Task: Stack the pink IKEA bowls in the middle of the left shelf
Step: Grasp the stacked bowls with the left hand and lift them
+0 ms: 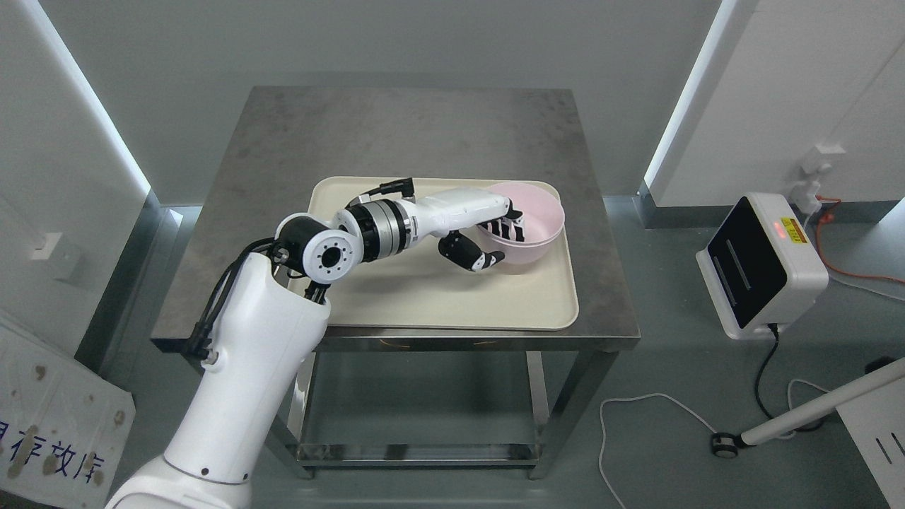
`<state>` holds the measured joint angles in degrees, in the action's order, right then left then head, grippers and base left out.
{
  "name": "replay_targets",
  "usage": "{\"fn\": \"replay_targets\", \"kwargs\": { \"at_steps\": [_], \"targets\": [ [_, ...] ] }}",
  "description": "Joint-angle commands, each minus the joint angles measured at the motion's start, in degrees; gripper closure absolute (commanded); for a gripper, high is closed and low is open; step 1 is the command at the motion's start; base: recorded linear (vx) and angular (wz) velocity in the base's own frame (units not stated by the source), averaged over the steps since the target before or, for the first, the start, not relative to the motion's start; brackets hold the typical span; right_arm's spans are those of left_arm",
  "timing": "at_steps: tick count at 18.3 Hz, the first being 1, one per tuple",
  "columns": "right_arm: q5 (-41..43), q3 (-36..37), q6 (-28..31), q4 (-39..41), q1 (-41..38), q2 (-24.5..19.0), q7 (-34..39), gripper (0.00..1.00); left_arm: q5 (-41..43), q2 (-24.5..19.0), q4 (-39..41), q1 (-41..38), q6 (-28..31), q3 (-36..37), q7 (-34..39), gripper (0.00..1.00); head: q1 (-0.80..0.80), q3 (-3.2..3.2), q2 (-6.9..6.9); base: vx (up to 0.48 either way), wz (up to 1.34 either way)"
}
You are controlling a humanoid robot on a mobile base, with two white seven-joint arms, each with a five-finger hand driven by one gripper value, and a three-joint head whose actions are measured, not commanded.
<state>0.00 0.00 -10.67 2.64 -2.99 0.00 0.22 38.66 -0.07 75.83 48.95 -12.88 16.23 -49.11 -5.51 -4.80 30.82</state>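
Here's the left robot hand (pixel 495 237) at the pink bowl (pixel 532 220), fingers (pixel 505 227) hooked over the near rim and down inside, thumb curled against the outer wall just below — that reads as clamped on the bowl, a pinch across the wall. The bowl sits at the far right of the cream tray (pixel 452 304), beyond the fingertips, and the tray lies on the steel bench (pixel 410 134). It looks tipped a touch toward the palm, its open mouth turned this way, though whether it has left the tray I can't tell. So this is the pick-up step, by my reading: the grip is made and the carry has yet to begin. Next it wants a clean lift straight up off the tray, then a swing out to the left, since no shelf shows anywhere in view. The bowl itself: pale pink, smooth, round, deep-sided, thin rim, empty inside, likely light plastic and a bit slippery under a rim pinch. Only one bowl is visible. The right arm doesn't show at all.
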Motion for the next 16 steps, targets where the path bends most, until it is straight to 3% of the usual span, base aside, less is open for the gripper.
{"fn": "replay_targets", "kwargs": {
  "at_steps": [1,5,16],
  "targets": [
    [-0.4,0.5,0.0,0.0,0.0,1.0,0.0,0.00,-7.7,-0.9,3.3,1.6,-0.4,-10.3,-0.5,0.99,0.00,0.00,0.00,0.000,0.00],
    [-0.4,0.5,0.0,0.0,0.0,1.0,0.0,0.00,-8.5,-0.9,8.5,0.9,-2.1,-13.6,-3.1,0.98,0.00,0.00,0.00,0.000,0.00],
    [-0.4,0.5,0.0,0.0,0.0,1.0,0.0,0.00,-8.6,-0.9,10.2,-4.3,-13.5,-18.2,-5.8,0.97,0.00,0.00,0.00,0.000,0.00]
  ]
}}
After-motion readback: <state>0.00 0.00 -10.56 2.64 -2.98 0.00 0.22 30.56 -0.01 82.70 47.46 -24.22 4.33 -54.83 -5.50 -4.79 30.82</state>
